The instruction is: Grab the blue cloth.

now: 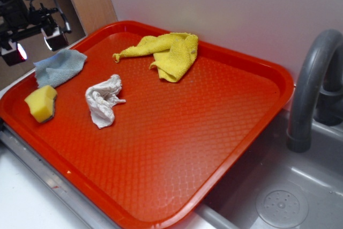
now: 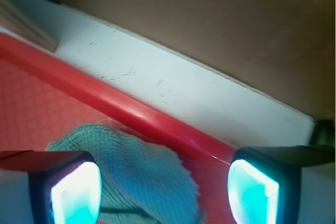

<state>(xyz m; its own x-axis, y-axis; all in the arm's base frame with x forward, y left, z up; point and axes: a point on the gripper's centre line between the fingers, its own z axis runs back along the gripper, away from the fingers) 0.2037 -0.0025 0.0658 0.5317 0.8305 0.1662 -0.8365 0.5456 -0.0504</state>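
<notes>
Red fills the exterior view: a tray (image 1: 225,132) propped over the sink edge, and I have the gripper (image 1: 35,45) hanging at its far left corner, above and just behind the blue cloth (image 1: 59,67). The cloth lies crumpled against the tray's left rim, so I judge I am up here to come straight down on it without catching the lip. The fingers stand wide apart with nothing between them. A sponge (image 1: 41,103) sits just beside the cloth on the near side, a white rag (image 1: 103,100) lies a little further in, and the yellow cloth (image 1: 167,53) is well apart near the back rim; a grey tap (image 1: 311,84) stands off to the right, out of my way. The sponge is the one I would watch on the descent. In the wrist view the two pads (image 2: 76,191) glow at the bottom corners, spread wide, and the cloth (image 2: 142,182) shows between them, nearer one pad than the other. The tray rim (image 2: 115,103) runs diagonally just behind it, then a white counter (image 2: 199,93). From here I think the grip wants shifting toward the cloth's bulk and away from that rim.
</notes>
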